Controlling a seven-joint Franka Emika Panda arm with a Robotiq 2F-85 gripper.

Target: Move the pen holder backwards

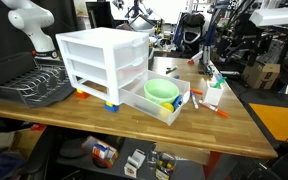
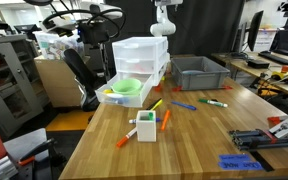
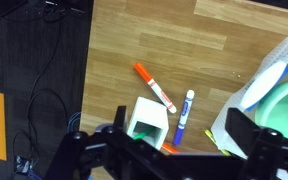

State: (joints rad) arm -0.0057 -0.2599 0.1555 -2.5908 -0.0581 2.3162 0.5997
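Note:
The pen holder (image 3: 146, 120) is a small white box with a green inside. It stands on the wooden table and shows in both exterior views (image 2: 146, 126) (image 1: 213, 95). In the wrist view my gripper (image 3: 177, 122) is open and empty, well above the table. The holder lies below, close to one finger. An orange-and-white marker (image 3: 156, 88) and a blue-and-white marker (image 3: 185, 115) lie right beside the holder. I cannot make out the gripper in the exterior views; only the white arm (image 2: 164, 18) shows.
A white drawer unit (image 2: 142, 58) has its bottom drawer pulled out, with a light green bowl (image 2: 127, 86) in it. A grey bin (image 2: 199, 70) stands behind. Loose markers (image 2: 166, 120) lie around the holder. A black dish rack (image 1: 29, 85) sits at the table end.

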